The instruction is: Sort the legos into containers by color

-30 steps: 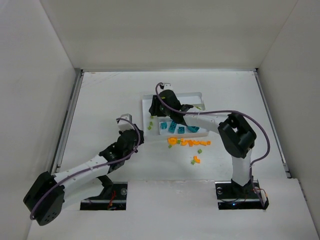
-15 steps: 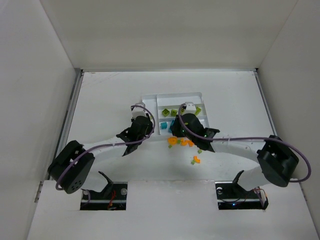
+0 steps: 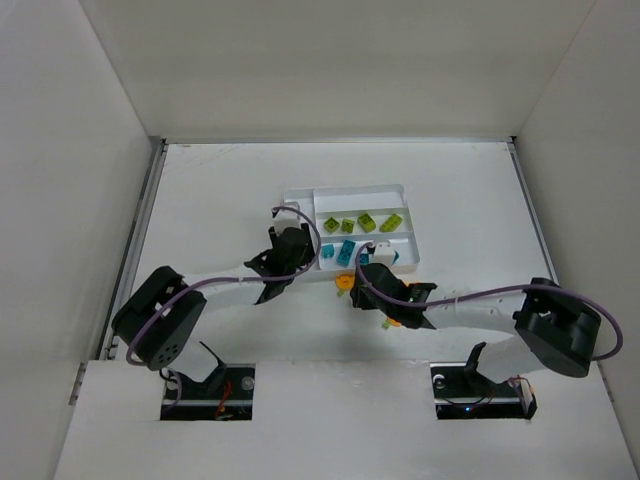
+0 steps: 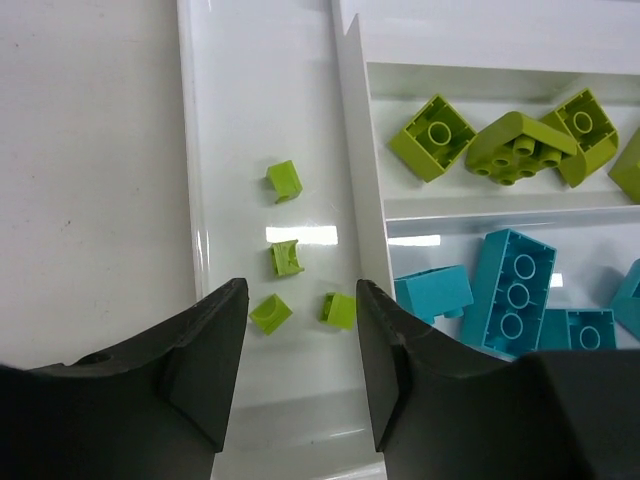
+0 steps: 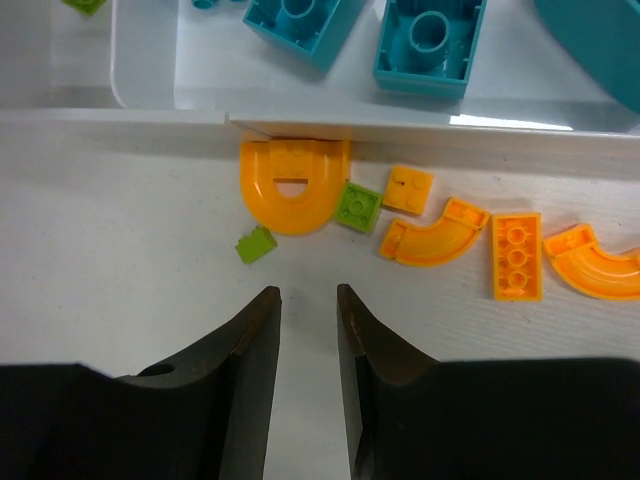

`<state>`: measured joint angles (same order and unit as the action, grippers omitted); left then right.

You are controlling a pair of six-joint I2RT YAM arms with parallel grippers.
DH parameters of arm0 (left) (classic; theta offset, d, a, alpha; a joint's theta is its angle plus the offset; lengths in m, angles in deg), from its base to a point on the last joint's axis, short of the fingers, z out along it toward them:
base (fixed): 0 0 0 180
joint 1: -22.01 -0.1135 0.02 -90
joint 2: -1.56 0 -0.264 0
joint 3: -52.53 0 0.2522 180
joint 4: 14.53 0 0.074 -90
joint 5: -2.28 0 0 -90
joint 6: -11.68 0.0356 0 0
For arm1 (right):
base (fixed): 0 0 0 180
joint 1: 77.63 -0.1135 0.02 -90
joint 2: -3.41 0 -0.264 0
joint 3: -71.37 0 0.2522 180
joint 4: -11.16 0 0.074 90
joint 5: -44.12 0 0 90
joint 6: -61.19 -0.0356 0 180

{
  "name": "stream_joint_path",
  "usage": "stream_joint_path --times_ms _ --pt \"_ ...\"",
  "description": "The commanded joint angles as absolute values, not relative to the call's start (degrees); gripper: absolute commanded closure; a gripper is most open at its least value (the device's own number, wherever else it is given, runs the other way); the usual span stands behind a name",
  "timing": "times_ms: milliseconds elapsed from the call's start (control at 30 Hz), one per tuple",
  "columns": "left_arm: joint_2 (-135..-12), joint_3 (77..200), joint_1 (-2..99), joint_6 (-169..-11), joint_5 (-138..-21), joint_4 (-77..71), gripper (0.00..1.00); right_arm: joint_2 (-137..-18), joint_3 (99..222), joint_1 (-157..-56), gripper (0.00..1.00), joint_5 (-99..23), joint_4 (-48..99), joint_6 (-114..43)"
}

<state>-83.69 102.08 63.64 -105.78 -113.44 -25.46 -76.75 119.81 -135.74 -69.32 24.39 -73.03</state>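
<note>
Left end effector [image 4: 300, 300] hangs spread and empty over the narrow section of the tray [image 4: 190, 150], where four lime bits [image 4: 284, 180] lie. Beside it, lime bricks [image 4: 433, 137] sit in one long section and teal bricks [image 4: 515, 290] in the next. Right end effector [image 5: 307, 295] — fingers only narrowly parted, gripping nothing — hovers over the worktop [image 5: 120, 250] just outside the tray's wall. An orange arch [image 5: 293, 190] sits against that wall; two lime pieces [image 5: 357, 207] and more orange pieces [image 5: 516, 255] lie near it on the worktop.
</note>
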Motion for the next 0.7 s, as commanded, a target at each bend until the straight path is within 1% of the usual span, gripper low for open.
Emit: stream_joint_path --times_ms 0,133,267,467,667 --pt "-80.01 102.69 64.85 -104.51 -114.97 -27.31 0.58 -77.01 121.43 -135.51 0.65 -72.42 22.38 -73.72" --pt "-74.83 99.35 67.31 -105.39 -114.27 -26.79 0.66 -78.5 122.22 -133.66 0.65 -72.07 21.41 -72.75" --pt "-69.73 96.1 71.79 -105.13 -113.21 -25.21 0.69 -81.05 123.98 -132.96 0.65 -72.42 20.97 -71.79" --pt "-66.38 92.84 79.7 -106.35 -113.91 -23.0 0.69 -82.72 125.21 -132.43 0.65 -74.88 21.85 -71.7" --pt "-67.96 91.52 83.4 -110.31 -113.91 -22.92 0.68 -85.01 126.09 -131.99 0.66 -76.29 22.37 -71.7"
